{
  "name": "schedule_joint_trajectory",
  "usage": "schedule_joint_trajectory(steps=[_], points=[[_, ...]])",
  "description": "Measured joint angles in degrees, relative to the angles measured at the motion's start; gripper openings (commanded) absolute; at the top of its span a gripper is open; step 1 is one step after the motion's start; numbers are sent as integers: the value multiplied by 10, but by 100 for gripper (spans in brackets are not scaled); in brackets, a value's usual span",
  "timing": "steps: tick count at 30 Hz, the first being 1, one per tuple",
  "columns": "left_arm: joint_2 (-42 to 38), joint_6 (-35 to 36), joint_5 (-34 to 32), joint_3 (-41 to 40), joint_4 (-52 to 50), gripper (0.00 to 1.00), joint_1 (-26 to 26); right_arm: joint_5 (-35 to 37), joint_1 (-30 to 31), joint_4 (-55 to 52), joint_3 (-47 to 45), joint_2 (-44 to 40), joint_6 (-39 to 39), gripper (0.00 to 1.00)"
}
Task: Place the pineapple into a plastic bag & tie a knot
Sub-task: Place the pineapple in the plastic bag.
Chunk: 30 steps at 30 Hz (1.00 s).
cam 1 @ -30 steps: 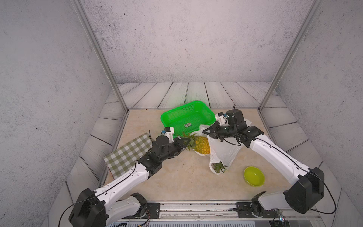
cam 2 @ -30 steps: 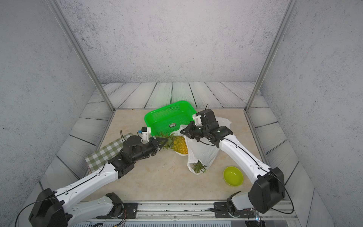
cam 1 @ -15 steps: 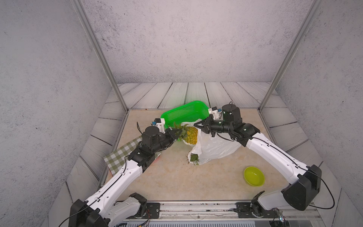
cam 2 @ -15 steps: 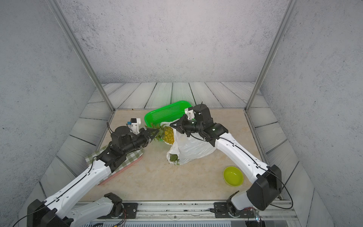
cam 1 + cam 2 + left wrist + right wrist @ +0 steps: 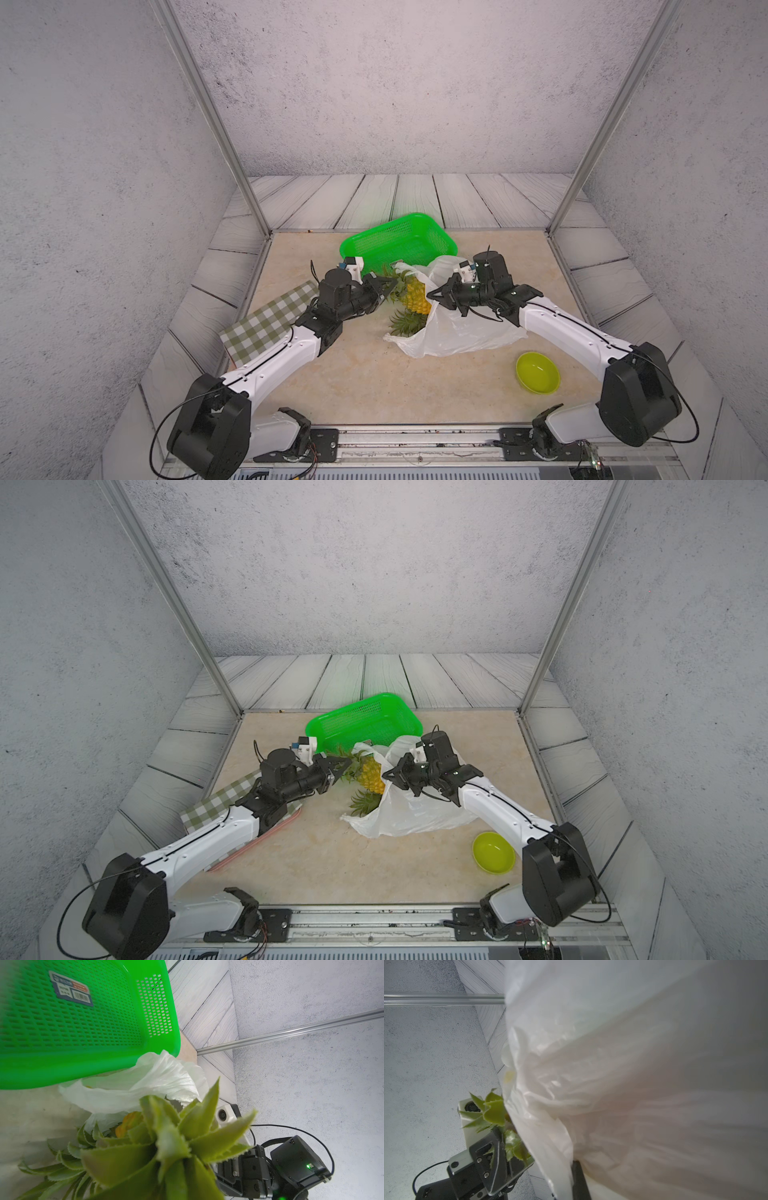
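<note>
Pinched tight on the leafy crown, the left gripper [image 5: 390,286] presents the pineapple [image 5: 417,297] to the mouth of the plastic bag [image 5: 461,332], near the middle of the beige tabletop [image 5: 374,386]. The right gripper [image 5: 434,296] is closed on a fold of the bag's rim and holds it off the surface, apparently so the mouth gapes toward the fruit. The rest of the bag trails slack toward the right edge. The yellow body sits at the opening; how far inside it is cannot be told. A second spray of green leaves [image 5: 405,324] lies at the bag's lower lip, and whether it belongs to this fruit is unclear. The right wrist view shows the crown leaves clamped between the left gripper's jaws. A green mesh basket [image 5: 390,243] stands by the far edge, just behind the bag. Tying, by this look, is not yet begun.
</note>
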Motion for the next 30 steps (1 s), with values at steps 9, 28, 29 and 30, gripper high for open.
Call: schedule_joint_trajectory(steps=[9,28,29,30], points=[[73,-10,-16,16,77,0,-56,44,-19,-130,62,-15,-135,0],[6,-78,-1,14,85,0,-72,24,-8,-236,244,7,-215,0],[4,-79,-1,14,85,0,-72,19,1,-236,259,18,-205,0],[2,-80,-1,14,84,0,-72,16,12,-236,277,28,-199,0]])
